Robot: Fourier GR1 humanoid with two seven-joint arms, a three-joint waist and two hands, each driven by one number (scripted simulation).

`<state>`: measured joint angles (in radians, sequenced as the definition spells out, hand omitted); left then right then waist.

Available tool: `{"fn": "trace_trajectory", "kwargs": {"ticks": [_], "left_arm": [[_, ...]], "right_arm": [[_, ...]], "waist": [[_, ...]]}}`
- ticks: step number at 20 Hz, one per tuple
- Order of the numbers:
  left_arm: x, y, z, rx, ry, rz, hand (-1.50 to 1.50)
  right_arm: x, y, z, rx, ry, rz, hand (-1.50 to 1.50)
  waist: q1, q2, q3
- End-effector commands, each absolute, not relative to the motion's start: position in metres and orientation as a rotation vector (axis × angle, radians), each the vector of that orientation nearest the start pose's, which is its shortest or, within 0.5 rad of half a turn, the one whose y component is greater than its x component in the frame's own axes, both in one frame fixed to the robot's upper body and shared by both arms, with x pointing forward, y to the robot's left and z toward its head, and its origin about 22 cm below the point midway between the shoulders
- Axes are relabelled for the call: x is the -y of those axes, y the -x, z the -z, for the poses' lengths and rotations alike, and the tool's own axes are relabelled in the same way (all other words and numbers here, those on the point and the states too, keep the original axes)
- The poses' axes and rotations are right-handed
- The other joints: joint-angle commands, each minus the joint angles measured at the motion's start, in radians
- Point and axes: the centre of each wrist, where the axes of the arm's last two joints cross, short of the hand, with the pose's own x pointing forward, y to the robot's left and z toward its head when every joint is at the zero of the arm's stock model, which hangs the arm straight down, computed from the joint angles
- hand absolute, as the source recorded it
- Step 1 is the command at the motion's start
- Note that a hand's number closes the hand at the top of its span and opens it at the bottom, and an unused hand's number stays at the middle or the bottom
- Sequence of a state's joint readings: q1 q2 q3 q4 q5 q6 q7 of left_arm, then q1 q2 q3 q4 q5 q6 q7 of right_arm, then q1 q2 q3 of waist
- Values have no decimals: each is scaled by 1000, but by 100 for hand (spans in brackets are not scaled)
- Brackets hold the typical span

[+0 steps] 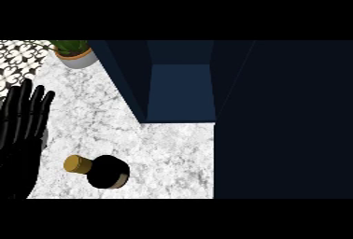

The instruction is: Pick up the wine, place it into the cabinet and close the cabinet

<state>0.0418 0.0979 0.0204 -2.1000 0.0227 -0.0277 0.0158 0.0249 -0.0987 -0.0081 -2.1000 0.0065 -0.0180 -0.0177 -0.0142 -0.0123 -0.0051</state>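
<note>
The left hand point(22, 135) rests open at the view's left edge, fingers straight, holding nothing, just left of the wine point(107, 172), which stands apart from it on the bench point(165, 154). Beyond the wine and to its right the dark blue cabinet point(180, 88) is open, white marbled bench between them, and a broad dark panel point(283, 121) fills the wine's right side. Far beyond the wine, leftward, a potted plant point(74, 52) sits beside a patterned tiled patch point(19, 58).

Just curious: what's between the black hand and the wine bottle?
Nothing: the head view shows only bare marble counter between the left hand and the wine bottle.
</note>
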Motion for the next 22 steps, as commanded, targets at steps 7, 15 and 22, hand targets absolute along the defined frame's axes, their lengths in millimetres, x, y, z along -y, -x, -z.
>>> {"fn": "trace_trajectory", "kwargs": {"ticks": [7,15,22], "left_arm": [[-201,-180,-105,1896,856,446,-150],[-233,-118,-127,1760,1044,463,-150],[-229,-90,-161,1773,1043,470,-150]], "right_arm": [[219,-189,-119,2011,-177,-225,-150],[220,-138,-149,1964,-257,-230,-150],[231,-140,-164,1955,-250,-239,-150]], "waist": [[-1,10,1],[20,5,4],[23,7,6]]}}
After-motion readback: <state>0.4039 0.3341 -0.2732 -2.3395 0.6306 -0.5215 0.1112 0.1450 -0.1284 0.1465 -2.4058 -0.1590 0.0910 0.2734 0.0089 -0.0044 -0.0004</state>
